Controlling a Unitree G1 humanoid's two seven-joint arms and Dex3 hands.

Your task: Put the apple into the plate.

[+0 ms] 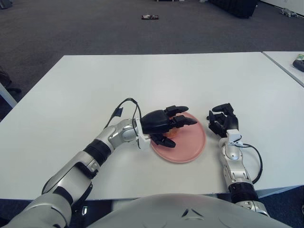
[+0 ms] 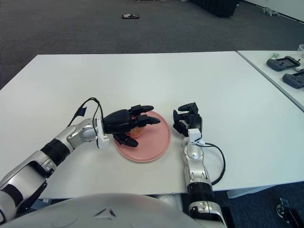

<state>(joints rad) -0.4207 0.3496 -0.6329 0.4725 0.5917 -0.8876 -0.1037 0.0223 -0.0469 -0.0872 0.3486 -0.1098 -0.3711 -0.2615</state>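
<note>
Left eye view: my left hand (image 1: 164, 123) fingers spread, released — apple (image 1: 170, 131) beneath them on plate (image 1: 190, 147); firm, smooth, roll-prone.

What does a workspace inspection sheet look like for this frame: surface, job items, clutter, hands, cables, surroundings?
Surface: white table, mostly bare.
Job's things: pink plate near the table's front edge; apple shows as an orange patch over the plate's left part, under the left hand.
Clutter: nothing seen on this table.
Hands: left hand over the plate's left side, fingers spread, not gripping the apple; right hand idle just right of the plate.
Cables: black cable looping at the left wrist; another black cable beside the right forearm.
Surroundings: grey carpet; neighbouring table at right carrying dark devices.
</note>
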